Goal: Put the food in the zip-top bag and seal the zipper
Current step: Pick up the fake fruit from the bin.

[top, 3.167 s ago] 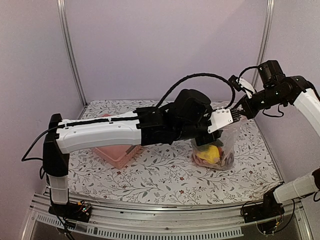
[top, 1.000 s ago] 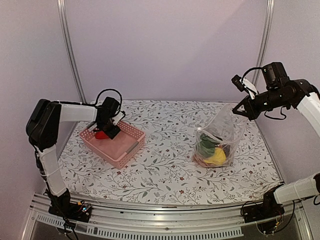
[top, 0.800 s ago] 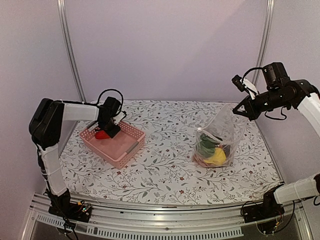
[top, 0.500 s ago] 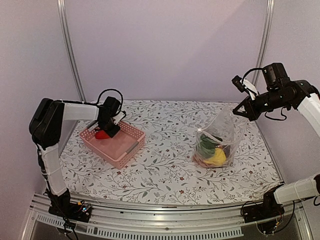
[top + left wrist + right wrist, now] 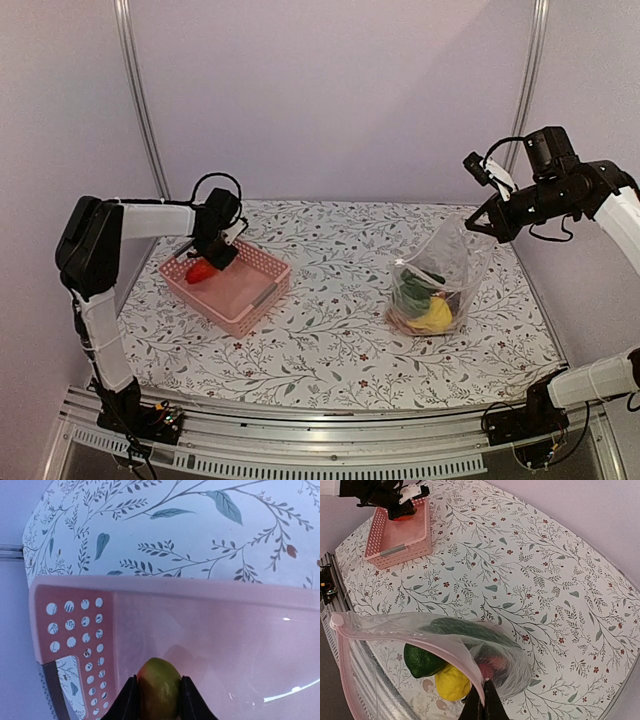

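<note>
Now: both tools loaded.
Far left, the left tool (image 5: 158, 702) clamps a red-green fruit (image 5: 159, 677) inside the pink basket (image 5: 246, 312); at right, the right tool (image 5: 483, 692) pinches the zip-top bag (image 5: 450, 262) by its mouth edge, food (image 5: 430, 312) inside.

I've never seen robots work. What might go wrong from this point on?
The left end effector pinches only the sides of the rounded toy fruit in the pink basket; it might slip out when lifted. The right end effector holds the zip-top bag by one edge only, so its soft mouth could sag and the fruit might miss it.
</note>
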Robot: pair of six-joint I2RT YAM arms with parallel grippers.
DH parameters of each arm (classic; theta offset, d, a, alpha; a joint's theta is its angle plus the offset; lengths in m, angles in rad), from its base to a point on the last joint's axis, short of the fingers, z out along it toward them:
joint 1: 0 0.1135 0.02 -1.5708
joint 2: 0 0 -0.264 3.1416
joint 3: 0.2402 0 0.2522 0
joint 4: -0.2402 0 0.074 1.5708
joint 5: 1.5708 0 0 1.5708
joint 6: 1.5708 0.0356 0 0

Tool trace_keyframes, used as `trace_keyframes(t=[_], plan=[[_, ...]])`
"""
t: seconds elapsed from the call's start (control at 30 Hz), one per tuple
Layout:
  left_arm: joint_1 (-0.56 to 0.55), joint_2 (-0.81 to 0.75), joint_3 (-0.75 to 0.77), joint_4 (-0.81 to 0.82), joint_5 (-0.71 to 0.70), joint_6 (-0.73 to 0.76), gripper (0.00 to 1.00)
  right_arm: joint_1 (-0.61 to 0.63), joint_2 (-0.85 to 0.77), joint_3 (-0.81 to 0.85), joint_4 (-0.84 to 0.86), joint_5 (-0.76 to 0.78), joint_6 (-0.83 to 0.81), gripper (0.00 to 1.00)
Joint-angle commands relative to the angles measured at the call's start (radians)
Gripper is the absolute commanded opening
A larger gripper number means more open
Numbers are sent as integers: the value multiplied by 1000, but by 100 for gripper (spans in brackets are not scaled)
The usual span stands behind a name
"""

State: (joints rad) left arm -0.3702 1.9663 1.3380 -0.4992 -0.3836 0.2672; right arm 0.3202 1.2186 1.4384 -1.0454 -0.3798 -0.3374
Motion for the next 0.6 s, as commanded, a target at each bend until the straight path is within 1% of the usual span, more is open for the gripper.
trace_keyframes(t=[0.0,0.23,0.33,0.43,0.57], plan=[[-47,-164,24,-66,-22,-85,8,-3,-3,-12,13,-20,-8,0],[-155,-398,-20,-49,59,-169,8,-3,7,-17,12,-16,-11,0],[-235,-463,-14,-32,107,-199,9,-4,7,-25,13,-14,-11,0],[-326,-519,-3,21,174,-217,8,-3,7,-29,13,-13,-11,0],[-448,-567,19,145,262,-249,6,-3,5,-29,11,-9,-11,0]])
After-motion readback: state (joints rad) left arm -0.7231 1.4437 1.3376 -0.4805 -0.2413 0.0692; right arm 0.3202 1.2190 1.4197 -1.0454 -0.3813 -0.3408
